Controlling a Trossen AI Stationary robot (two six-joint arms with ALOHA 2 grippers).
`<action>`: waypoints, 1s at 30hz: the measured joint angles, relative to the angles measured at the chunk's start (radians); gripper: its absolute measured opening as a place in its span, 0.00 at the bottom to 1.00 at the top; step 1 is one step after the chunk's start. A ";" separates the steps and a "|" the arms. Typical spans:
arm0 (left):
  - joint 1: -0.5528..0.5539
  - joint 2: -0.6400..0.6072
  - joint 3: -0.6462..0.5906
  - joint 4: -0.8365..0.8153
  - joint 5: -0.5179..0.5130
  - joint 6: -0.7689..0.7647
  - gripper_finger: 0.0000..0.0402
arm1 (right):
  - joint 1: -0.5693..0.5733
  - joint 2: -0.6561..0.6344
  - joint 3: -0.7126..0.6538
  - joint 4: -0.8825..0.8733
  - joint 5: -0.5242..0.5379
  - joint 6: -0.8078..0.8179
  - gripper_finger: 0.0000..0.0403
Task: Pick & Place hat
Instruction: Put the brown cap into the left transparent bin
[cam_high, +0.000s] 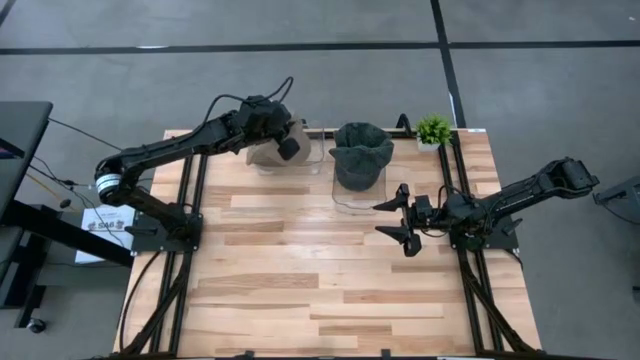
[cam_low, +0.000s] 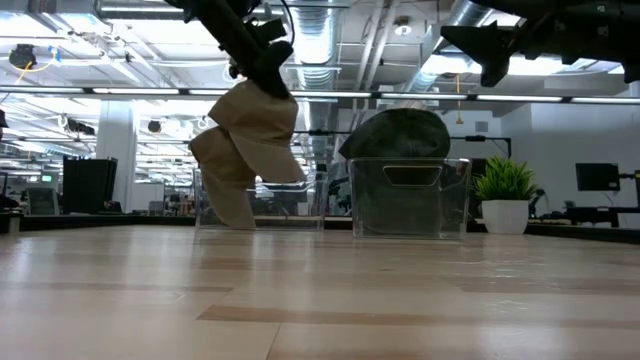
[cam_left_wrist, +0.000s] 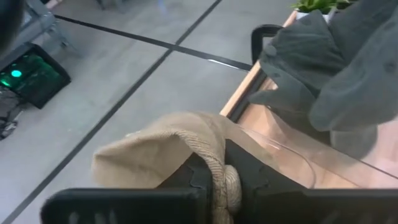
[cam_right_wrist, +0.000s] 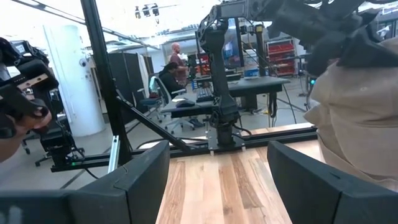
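A tan hat hangs from my left gripper, which is shut on it at the table's far left-centre, over a clear bin. The same tan hat shows in the high view beside my left gripper. A grey-green hat lies over the top of a second clear bin to the right. My right gripper stands open right of centre, clear of both hats; its fingers frame bare table. My left gripper pinches the tan hat's thick stitched edge between its two fingers. The fingers slant down from the table's left. The hat hangs crumpled and slack below them, and its lower end reaches down inside the left clear bin; whether it rests on the bin's floor I cannot tell.
A small potted plant stands at the far edge, right of the bins. Black rails run along the table's left and right sides. The near half of the wooden table is bare wood.
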 joint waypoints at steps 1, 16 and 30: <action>0.000 0.000 -0.001 0.005 -0.007 -0.001 0.07 | 0.000 0.000 0.000 0.000 0.000 0.000 0.65; 0.035 0.000 -0.001 0.030 -0.051 -0.037 0.05 | 0.000 0.000 0.000 0.000 0.000 0.000 0.65; 0.035 0.000 -0.104 0.031 -0.021 -0.024 0.15 | 0.000 0.000 0.000 0.000 0.000 0.000 0.65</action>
